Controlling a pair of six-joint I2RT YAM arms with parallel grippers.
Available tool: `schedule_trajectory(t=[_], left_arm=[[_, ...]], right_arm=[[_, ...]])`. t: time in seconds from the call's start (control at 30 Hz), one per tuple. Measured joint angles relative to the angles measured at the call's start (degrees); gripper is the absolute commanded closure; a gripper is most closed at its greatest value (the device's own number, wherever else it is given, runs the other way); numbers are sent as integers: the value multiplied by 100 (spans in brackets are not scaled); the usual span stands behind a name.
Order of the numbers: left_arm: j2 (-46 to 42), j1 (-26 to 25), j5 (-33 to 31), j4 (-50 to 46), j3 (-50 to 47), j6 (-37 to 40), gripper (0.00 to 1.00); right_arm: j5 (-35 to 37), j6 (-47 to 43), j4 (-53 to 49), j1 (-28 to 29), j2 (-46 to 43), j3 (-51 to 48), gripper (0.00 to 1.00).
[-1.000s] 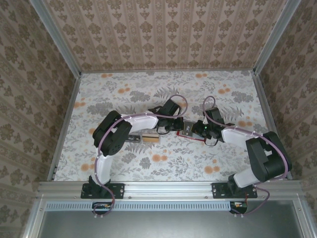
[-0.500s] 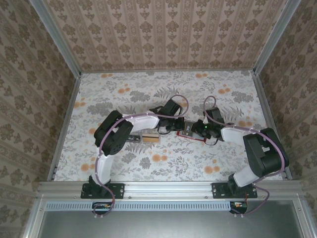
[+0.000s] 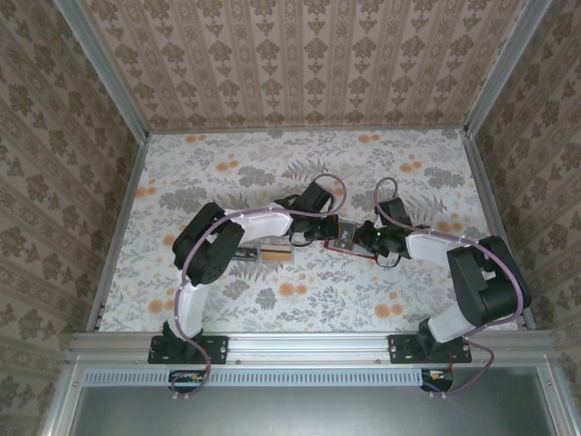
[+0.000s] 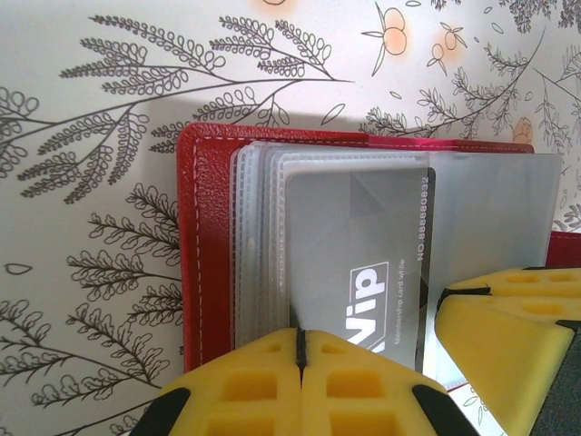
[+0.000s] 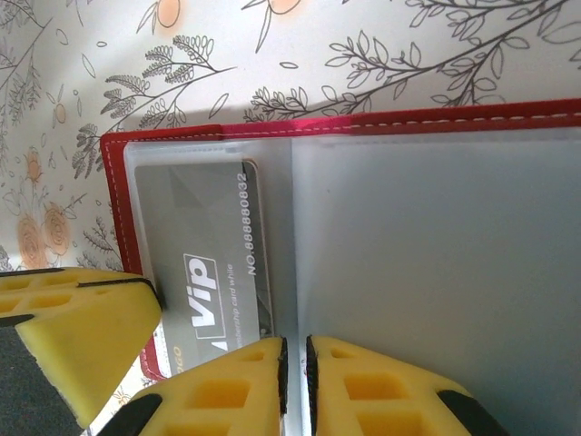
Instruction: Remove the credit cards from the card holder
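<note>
The red card holder [image 4: 204,236] lies open on the floral table, its clear sleeves fanned out. A grey credit card [image 4: 359,245] printed "ViP" lies over the sleeves. My left gripper [image 4: 298,341] is shut, pinching that card's near left corner. My right gripper [image 5: 295,368] is partly open at the edge of a frosted plastic sleeve [image 5: 436,254] of the card holder [image 5: 436,120], just right of the credit card [image 5: 204,245]. In the top view both grippers, left [image 3: 331,238] and right [image 3: 357,239], meet over the card holder [image 3: 363,254] at mid table.
A tan card [image 3: 275,253] and a grey one [image 3: 243,254] lie flat on the table under the left arm's forearm. Metal rails and patterned walls close off the table's left, right and far sides.
Almost nothing differs. The right arm's elbow has shifted slightly to the left; both grippers stay at the card holder.
</note>
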Motion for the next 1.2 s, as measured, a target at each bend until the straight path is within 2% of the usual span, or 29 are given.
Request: schedule_trajectory(t=[0.87,1.2], left_arm=[[0,-4,-57,-201,83,0,97],[0,-9,-61,-201,83,2,97]], right_arm=[[-437,39,328,-11,144,2,83],[-374,39,240,-9,184,15,83]])
